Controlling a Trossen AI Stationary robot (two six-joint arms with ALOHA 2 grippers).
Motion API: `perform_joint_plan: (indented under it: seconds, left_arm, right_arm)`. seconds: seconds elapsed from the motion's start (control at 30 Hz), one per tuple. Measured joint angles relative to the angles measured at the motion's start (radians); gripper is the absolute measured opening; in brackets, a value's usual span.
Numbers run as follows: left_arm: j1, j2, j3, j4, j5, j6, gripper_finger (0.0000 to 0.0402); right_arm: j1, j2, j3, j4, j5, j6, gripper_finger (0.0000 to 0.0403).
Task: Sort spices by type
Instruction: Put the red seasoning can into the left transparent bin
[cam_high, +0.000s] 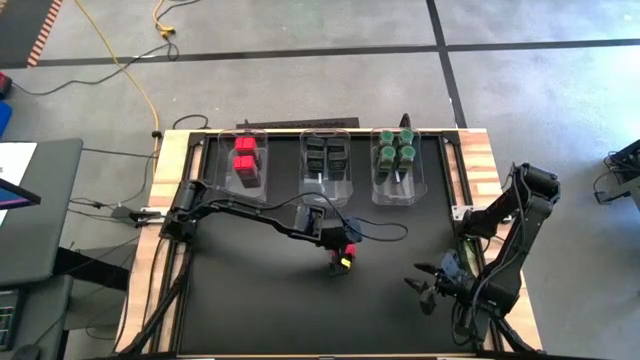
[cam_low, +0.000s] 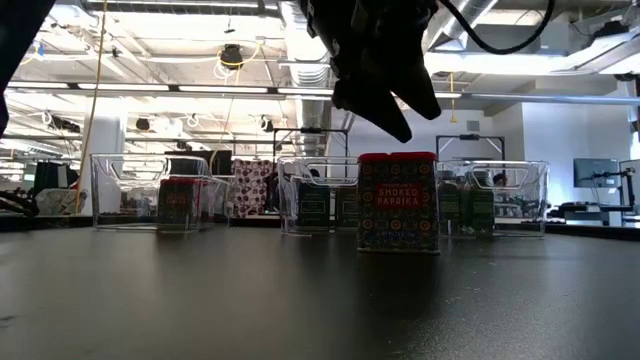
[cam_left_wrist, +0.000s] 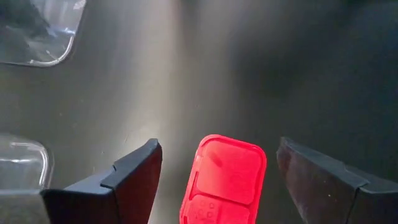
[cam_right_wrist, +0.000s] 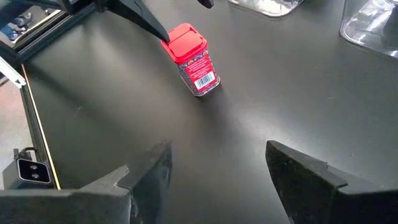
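Observation:
A red-topped paprika tin (cam_high: 346, 258) stands upright on its base on the black mat near the table's middle, with its label facing the low view (cam_low: 398, 202). My left gripper (cam_left_wrist: 217, 146) hovers open just above it. One finger is on each side of the red lid (cam_left_wrist: 225, 180), with a gap on both sides. From the low view its fingers (cam_low: 415, 118) end above the tin's top. My right gripper (cam_right_wrist: 217, 146) waits open over the near right of the mat (cam_high: 425, 285). The other spices sit in three clear bins at the far edge.
Three clear bins line the far edge. The left bin (cam_high: 222, 172) has red-topped tins, the middle bin (cam_high: 306, 178) dark rectangular ones, and the right bin (cam_high: 380, 192) round green-lidded jars. Bare black mat lies around the tin and toward the near edge. Wooden rails border the mat.

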Motion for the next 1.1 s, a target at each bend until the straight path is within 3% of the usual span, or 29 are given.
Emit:
perform_joint_plan:
  seconds: [0.23, 0.53, 0.63, 1.1]
  left_arm:
    - [0.0, 0.002, -0.041, -0.01, 0.012, 0.044, 0.0306]
    - [-0.001, 0.001, -0.041, -0.018, 0.029, 0.253, 0.0306]
    - [0.0, 0.001, -0.041, -0.021, 0.068, 0.253, 0.0306]
    - [0.005, 0.002, -0.097, 0.044, 0.054, 0.251, 0.0306]
  right_arm:
    - [0.0, 0.0, 0.0, 0.012, -0.001, 0.0, 0.0286]
    - [0.0, 0.0, 0.001, 0.013, -0.002, 0.0, 0.0286]
    - [0.0, 0.0, 0.001, 0.015, -0.002, 0.0, 0.0286]
    - [0.0, 0.0, 0.001, 0.015, -0.002, -0.005, 0.0286]
